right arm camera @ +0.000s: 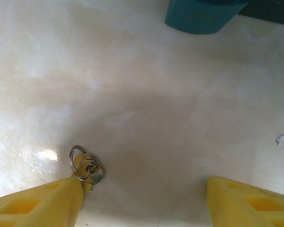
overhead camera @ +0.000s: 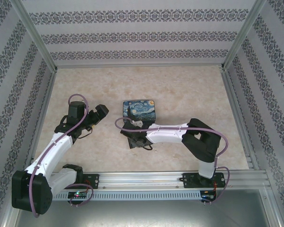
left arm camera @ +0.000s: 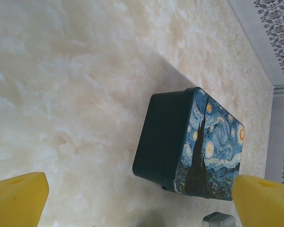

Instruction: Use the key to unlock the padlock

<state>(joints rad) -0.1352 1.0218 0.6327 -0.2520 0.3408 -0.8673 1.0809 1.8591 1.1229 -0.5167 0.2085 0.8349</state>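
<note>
The key (right arm camera: 87,169), small and on wire rings, lies on the table against the tip of my right gripper's left finger (right arm camera: 42,203). My right gripper (right arm camera: 144,198) is open, with only bare table between its fingers. In the top view it (overhead camera: 135,137) hovers just in front of the painted tin. The padlock (right arm camera: 201,16) shows as a blue-grey body at the top edge of the right wrist view, cut off by the frame. A corner of the padlock (left arm camera: 218,220) also peeks in at the bottom of the left wrist view. My left gripper (left arm camera: 142,203) is wide open and holds nothing, left of the tin.
A dark tin with a swirling night-sky lid (overhead camera: 139,109) stands mid-table behind my right gripper; its dark side (left arm camera: 165,137) faces my left gripper. The marble-patterned table (overhead camera: 189,90) is ringed by patterned walls with aluminium posts.
</note>
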